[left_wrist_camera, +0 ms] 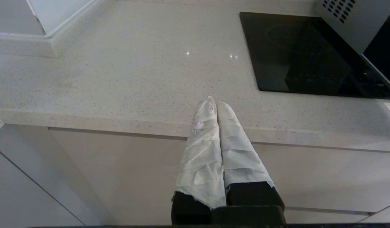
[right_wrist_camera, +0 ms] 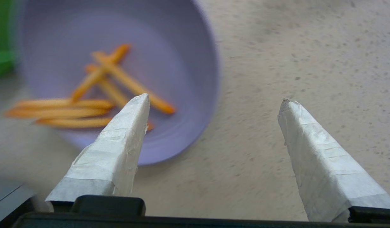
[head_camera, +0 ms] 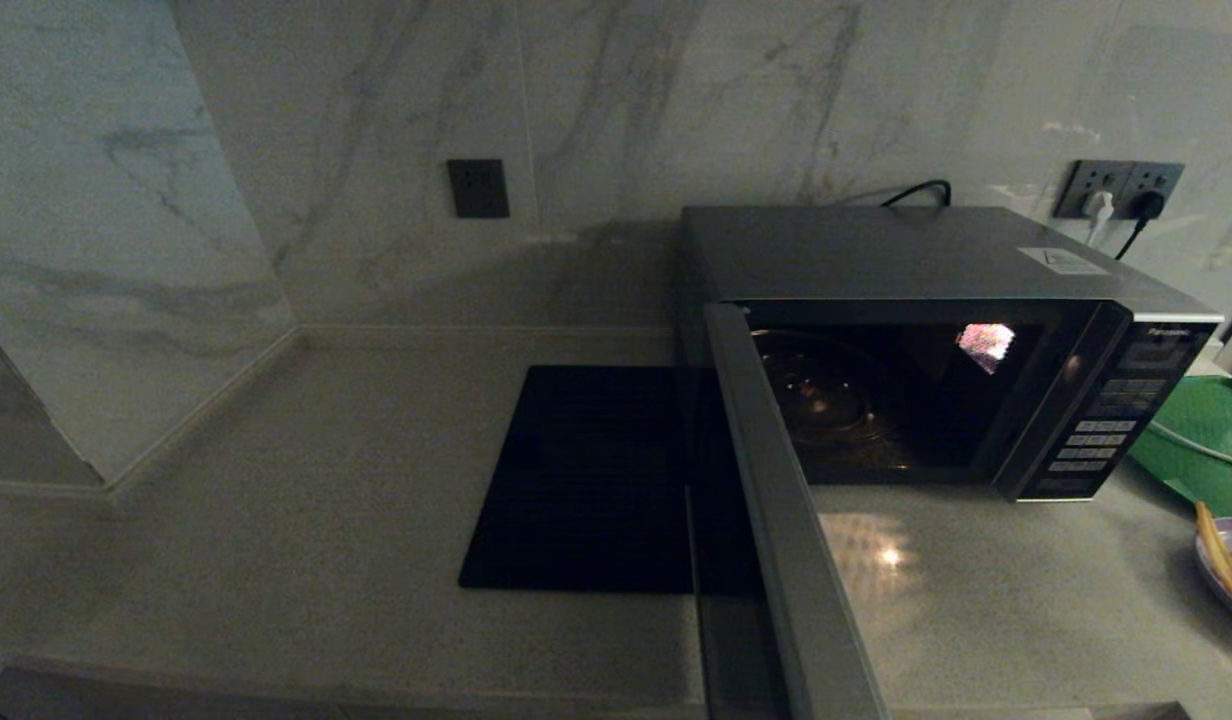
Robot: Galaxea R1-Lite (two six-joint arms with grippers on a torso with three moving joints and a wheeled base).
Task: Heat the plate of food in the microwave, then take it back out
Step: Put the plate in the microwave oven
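i've got the microwave [head_camera: 936,350] with its door [head_camera: 776,520] swung wide and the cavity lit but bare, so the plate of food [head_camera: 1231,565] hasn't gone in yet. it sits on the countertop [head_camera: 976,600] in front of the microwave and off to its right, just beside the green tray [head_camera: 1201,440]. the black mat [head_camera: 586,480] lies on the microwave's other side, partly behind the open door.

my right gripper [right_wrist_camera: 214,101] hangs over the plate's rim with its taped fingers spread wide and nothing between them; one fingertip [right_wrist_camera: 136,107] is above the fries [right_wrist_camera: 97,91], the other over bare counter. the left gripper [left_wrist_camera: 216,104] is parked well away from the microwave, at the counter edge, fingers pressed together and empty.

to do this pickup well, i'd straddle the near rim, one finger inside clear of the fries and one outside, and close firmly. i judge the plate shallow and slick, so it needs to stay level going past the door.
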